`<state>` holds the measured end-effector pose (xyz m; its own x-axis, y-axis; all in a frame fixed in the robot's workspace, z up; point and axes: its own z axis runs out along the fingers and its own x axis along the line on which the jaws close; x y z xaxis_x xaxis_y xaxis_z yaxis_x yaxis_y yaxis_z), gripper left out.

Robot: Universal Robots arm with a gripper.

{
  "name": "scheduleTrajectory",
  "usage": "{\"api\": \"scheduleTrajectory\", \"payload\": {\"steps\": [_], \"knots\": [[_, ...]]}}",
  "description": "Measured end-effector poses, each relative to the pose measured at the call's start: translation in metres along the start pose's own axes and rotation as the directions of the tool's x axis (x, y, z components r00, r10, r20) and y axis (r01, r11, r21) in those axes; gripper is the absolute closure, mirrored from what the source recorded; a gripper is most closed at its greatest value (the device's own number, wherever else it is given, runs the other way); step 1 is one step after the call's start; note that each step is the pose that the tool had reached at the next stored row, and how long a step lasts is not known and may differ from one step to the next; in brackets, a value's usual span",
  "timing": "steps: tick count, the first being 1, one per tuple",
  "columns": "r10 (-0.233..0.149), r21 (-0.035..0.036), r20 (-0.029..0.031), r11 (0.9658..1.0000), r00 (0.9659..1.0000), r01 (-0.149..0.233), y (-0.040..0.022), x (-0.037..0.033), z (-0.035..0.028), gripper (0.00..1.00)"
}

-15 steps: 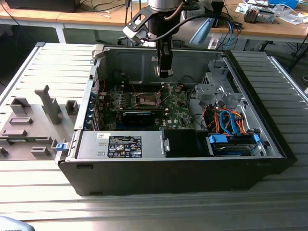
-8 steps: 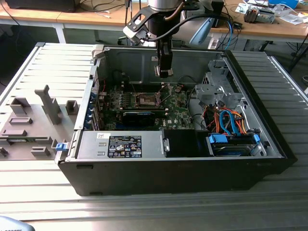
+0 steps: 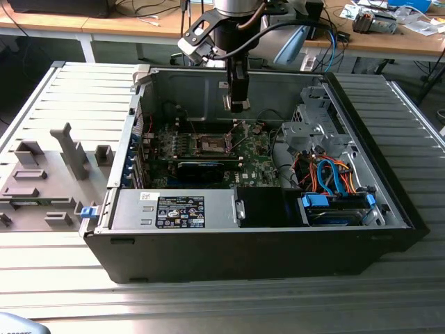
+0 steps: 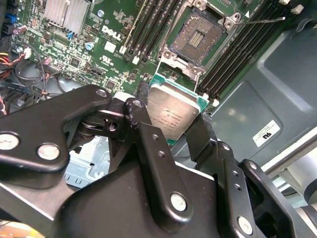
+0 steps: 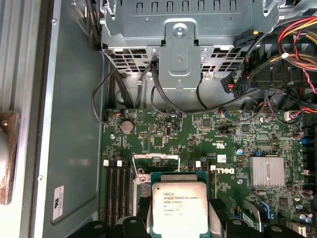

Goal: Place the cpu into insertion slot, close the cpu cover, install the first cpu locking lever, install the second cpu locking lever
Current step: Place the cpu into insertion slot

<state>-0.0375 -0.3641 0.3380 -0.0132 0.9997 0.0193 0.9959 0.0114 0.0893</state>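
My gripper [image 3: 237, 104] hangs inside the open computer case, a little above the green board. It is shut on the cpu [image 4: 173, 111], a flat square chip with a dull silver top, held by two opposite edges between the black fingers [image 4: 143, 119]. In the first wrist view the cpu [image 5: 179, 208] also sits between the fingers. The insertion slot [image 4: 199, 35] lies bare, with a dark centre and a silver rim, a short way off from the chip. The cpu cover [image 4: 181, 64] stands raised at the slot's near edge. A thin wire lever [image 4: 262, 21] sticks out beside the slot. In the exterior view the insertion slot [image 3: 212, 144] lies below the gripper, toward that view's left.
Black memory slots [image 4: 148, 25] flank the socket. A finned heat sink [image 5: 266, 171] sits on the board. A metal drive cage [image 5: 183, 39] with cables rises at one end. Orange and blue cables [image 3: 334, 177] fill the case's right. A grey fixture [image 3: 42, 174] lies outside, on the exterior view's left.
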Motion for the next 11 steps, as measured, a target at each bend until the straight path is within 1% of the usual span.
{"api": "scheduleTrajectory", "payload": {"steps": [11], "knots": [[0.007, -0.0001, 0.0006, 1.0, 1.0, -0.007, 0.0, 0.0, 0.0, 0.45]]}}
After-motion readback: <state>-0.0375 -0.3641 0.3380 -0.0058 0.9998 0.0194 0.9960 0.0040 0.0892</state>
